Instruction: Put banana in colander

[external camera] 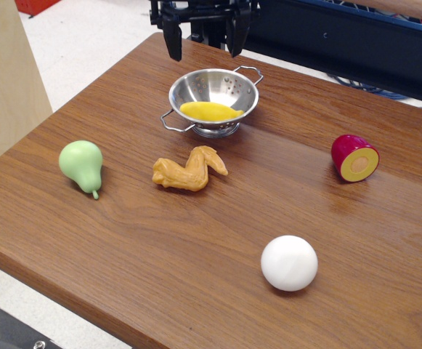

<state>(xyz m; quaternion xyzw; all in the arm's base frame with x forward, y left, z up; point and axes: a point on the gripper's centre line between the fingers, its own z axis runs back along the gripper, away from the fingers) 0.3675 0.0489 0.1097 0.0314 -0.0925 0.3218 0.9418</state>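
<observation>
1. The single view looks down across a brown wooden table [160, 240] with the colander [214, 91] standing upright near its far edge; every place below is given relative to this colander.
2. The banana [211, 111] lies on its side inside the colander, resting on the bowl's front inner wall and bottom, bright yellow against the shiny steel.
3. The gripper [204, 43] hangs above the colander, toward its far side, well clear of the rim and touching nothing.
4. Its two dark fingers [172, 42] point downward with a wide gap between them; the jaws are spread apart and hold nothing.
5. One wire loop handle of the colander sticks out toward the front left, the other toward the back right.
6. A tan-orange chicken wing toy [189, 170] lies on the table just in front of the colander, apart from it.
7. A green pear [80, 165] sits well to the front left of the colander, with its stem pointing toward the near edge.
8. A red fruit half [354, 158] with a yellow cut face rests well to the right of the colander.
9. A white ball [289, 262] sits far in front of the colander, somewhat to the right, near the table's front edge.
</observation>
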